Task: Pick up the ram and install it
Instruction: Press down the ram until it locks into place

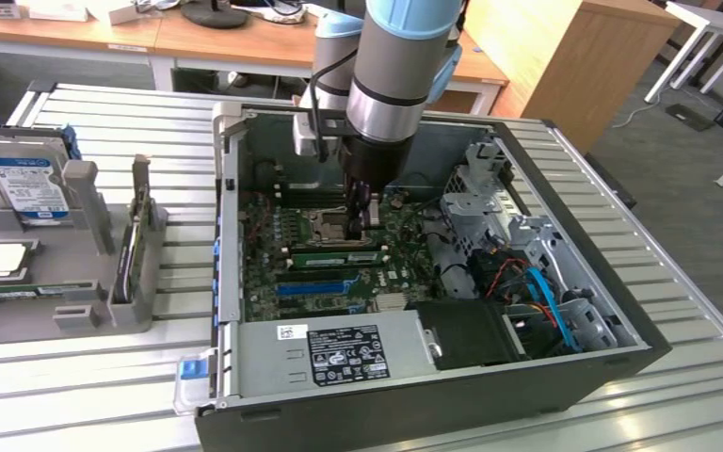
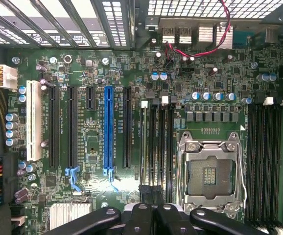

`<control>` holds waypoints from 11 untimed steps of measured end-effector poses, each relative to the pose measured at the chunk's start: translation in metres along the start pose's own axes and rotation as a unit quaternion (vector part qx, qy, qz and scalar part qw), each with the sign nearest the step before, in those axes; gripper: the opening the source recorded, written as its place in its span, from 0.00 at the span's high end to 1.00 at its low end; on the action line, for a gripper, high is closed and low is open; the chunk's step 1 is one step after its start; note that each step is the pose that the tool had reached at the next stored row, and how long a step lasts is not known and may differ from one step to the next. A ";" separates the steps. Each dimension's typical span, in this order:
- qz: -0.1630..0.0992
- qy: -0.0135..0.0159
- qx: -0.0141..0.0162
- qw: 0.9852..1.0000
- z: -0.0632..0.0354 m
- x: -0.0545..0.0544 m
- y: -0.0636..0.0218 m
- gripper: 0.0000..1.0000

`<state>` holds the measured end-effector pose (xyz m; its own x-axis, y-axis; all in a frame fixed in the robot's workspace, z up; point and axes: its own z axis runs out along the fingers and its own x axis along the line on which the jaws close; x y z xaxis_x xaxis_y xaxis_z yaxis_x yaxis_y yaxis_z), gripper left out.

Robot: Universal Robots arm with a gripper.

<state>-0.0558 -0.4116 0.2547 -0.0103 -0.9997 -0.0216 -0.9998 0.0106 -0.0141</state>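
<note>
Claw [image 1: 364, 224] inside open computer case [image 1: 563, 311]

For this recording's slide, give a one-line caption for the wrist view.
Shut pincer poised over the motherboard beside the empty CPU socket, blue expansion slot nearby.

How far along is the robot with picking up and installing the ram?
Done, by the look of it: the pickup, since the ram stands edge-on in a motherboard slot beside the empty CPU socket. In hand: the gripper is shut right at the ram's near end; whether it grips or presses the ram is unclear. Left: the pictures do not show whether the ram is fully seated and latched.
</note>
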 end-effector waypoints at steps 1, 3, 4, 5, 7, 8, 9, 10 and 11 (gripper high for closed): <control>0.000 0.000 0.000 1.000 0.0000 0.000 0.0000 0.90; 0.000 0.000 0.000 1.000 0.0000 0.000 0.0000 0.90; 0.001 0.000 0.000 1.000 0.0000 0.000 0.0000 0.90; 0.001 0.000 0.000 1.000 0.0000 0.000 0.0000 0.90; 0.002 0.000 0.000 1.000 0.0000 0.000 0.0000 0.90; 0.003 0.000 0.000 1.000 0.0000 0.000 0.0000 0.90; 0.004 0.000 0.000 1.000 0.0000 0.000 0.0000 0.90; 0.005 0.000 0.000 1.000 0.0000 0.000 0.0000 0.90; 0.006 0.000 0.000 1.000 0.0000 0.000 0.0000 0.90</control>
<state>-0.0559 -0.4117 0.2548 -0.0230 -0.9995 -0.0216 -0.9996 0.0233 -0.0140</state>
